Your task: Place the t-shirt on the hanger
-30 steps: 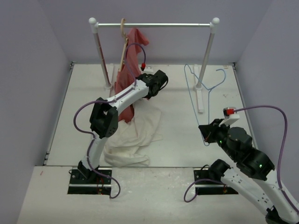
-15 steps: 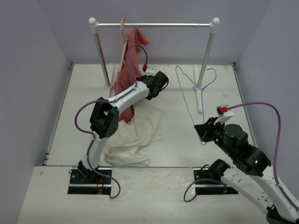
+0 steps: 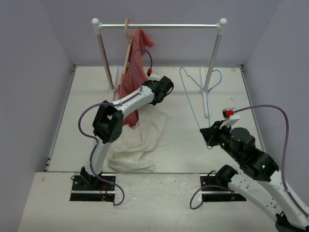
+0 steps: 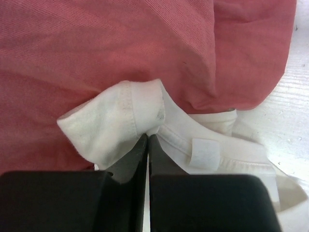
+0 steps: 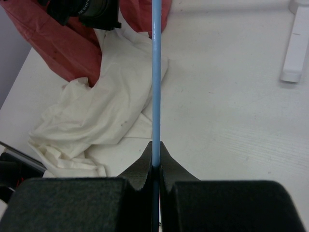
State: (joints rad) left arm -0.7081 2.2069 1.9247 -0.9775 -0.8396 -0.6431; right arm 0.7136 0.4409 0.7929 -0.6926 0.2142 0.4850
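Here, the left arm rises from its base, bends sharply at the elbow and stretches its forearm away and to the right, with the wrist tipped down toward the cloth. The left pincer (image 4: 147,137) is clenched, its two black fingers pressed together on a folded edge of the cream t-shirt (image 4: 120,116) at the collar, where a small white tag lies just right of the fingertips. Beyond and above the fingertips a red garment (image 4: 96,48) fills the wrist view, lying behind the t-shirt's gripped edge. The rest of the t-shirt is crumpled on the white table (image 3: 178,125), behind this pincer, toward the arm's base.

The right arm is folded low at the near right, its wrist pointing away and to the left. The right pincer (image 5: 155,150) is clenched on the light-blue wire hanger (image 5: 156,72), grasping one thin straight side, which runs straight out from between the fingers. The hanger's hook is at the far end, near a white clothes rail (image 3: 159,25). The t-shirt lies well to the left of this pincer.
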